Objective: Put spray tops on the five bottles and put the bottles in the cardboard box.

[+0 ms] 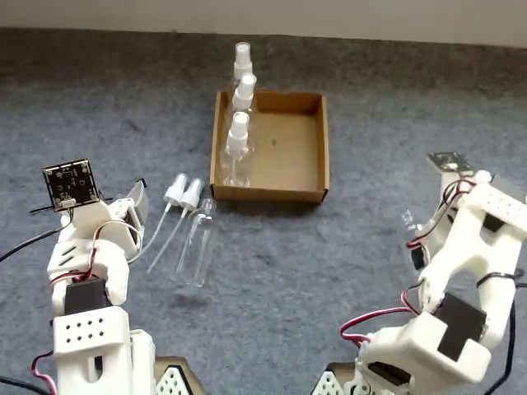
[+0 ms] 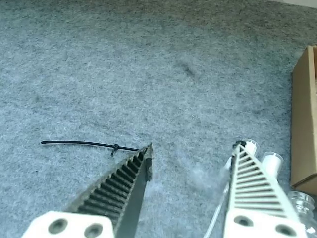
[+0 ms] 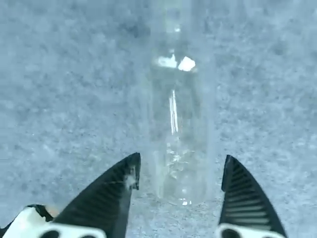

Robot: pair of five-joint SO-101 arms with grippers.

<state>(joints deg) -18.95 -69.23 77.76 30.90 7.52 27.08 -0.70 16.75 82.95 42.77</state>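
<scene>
Three capped bottles stand upright along the left wall of the cardboard box. Two loose spray tops lie on the carpet in front of the box, beside an uncapped clear bottle lying on its side. My left gripper is open just left of the spray tops, with nothing between its fingers. Another clear bottle lies on the carpet at the right. My right gripper is open, one finger on each side of that bottle's end. In the high view this bottle shows faintly by the right arm.
A black cable tie lies on the grey carpet beyond the left gripper. The box's side rises just past the spray tops. Open carpet stretches between the two arms in front of the box.
</scene>
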